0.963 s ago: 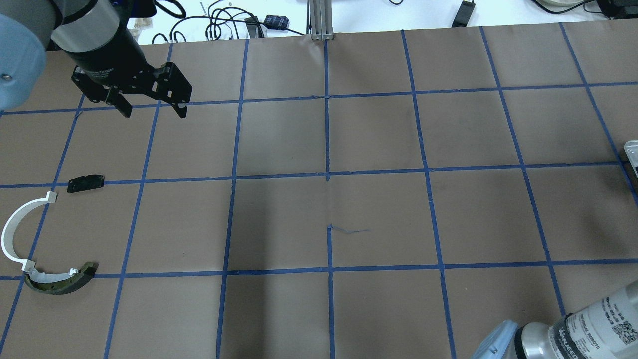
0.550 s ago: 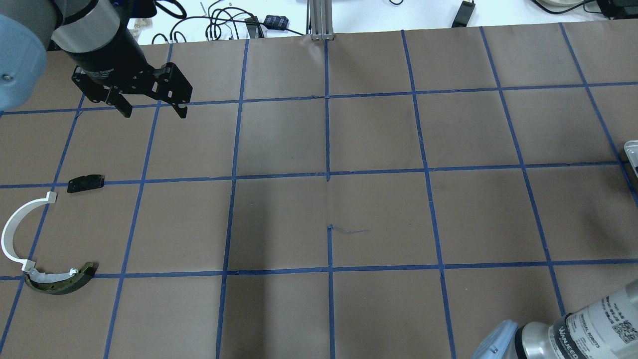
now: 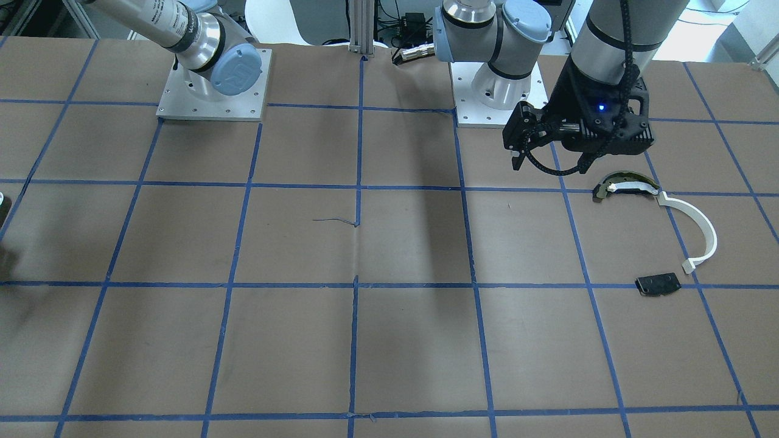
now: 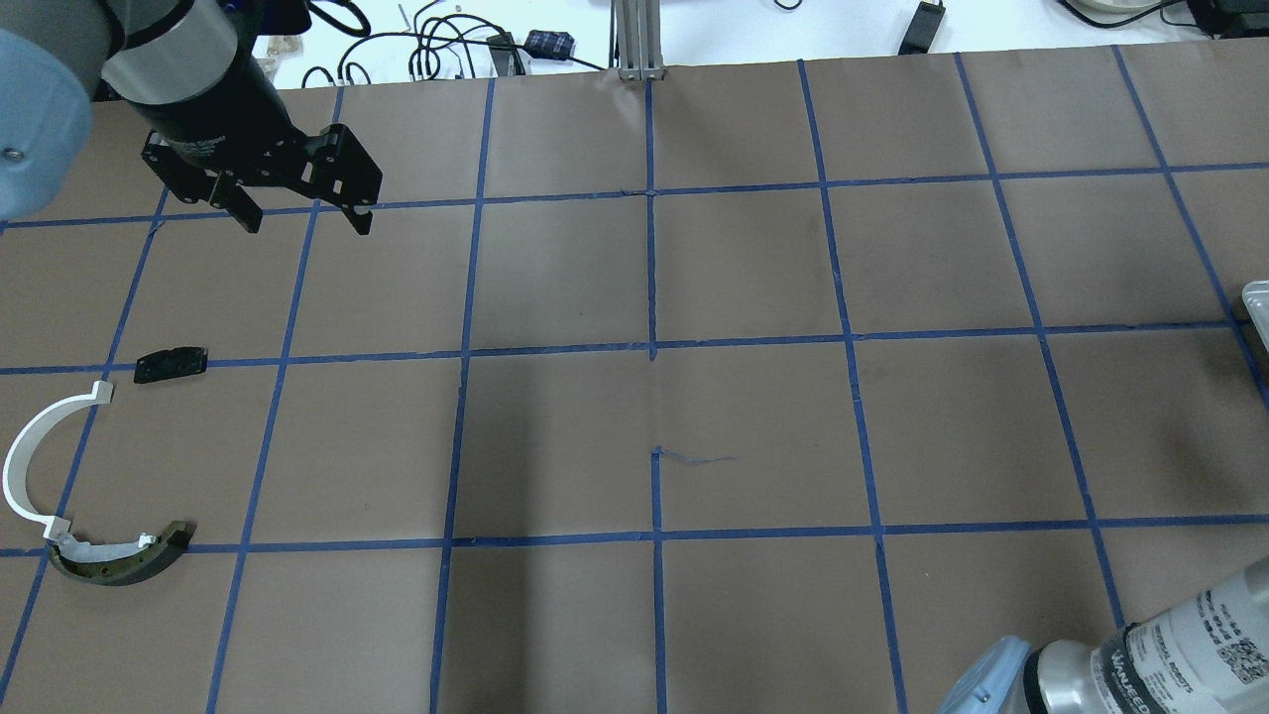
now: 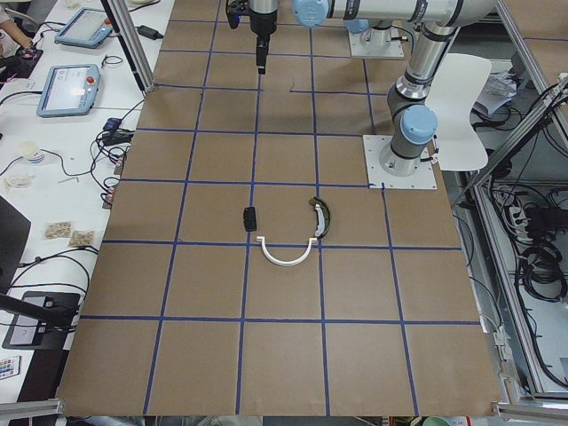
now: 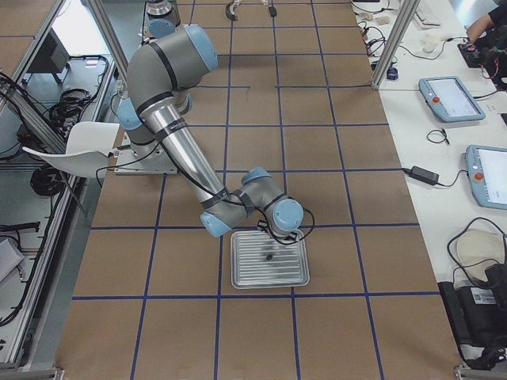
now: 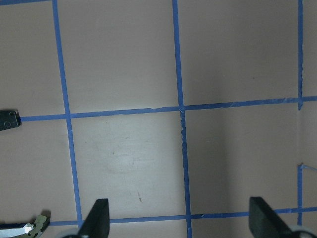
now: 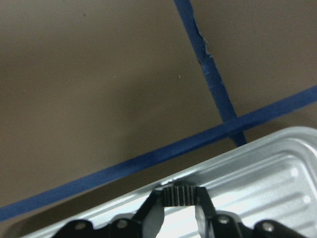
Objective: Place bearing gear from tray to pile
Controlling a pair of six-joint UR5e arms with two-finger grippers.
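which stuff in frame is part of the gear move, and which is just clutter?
Job:
bearing gear, held in right gripper
tray
pile: white arc, olive piece, black plate

Lying about:
cables
teach pendants
left gripper, open and empty

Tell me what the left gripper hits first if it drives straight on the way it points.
Probably just the brown paper-covered table: the left gripper points down, jaws open, over bare paper crossed by blue tape.
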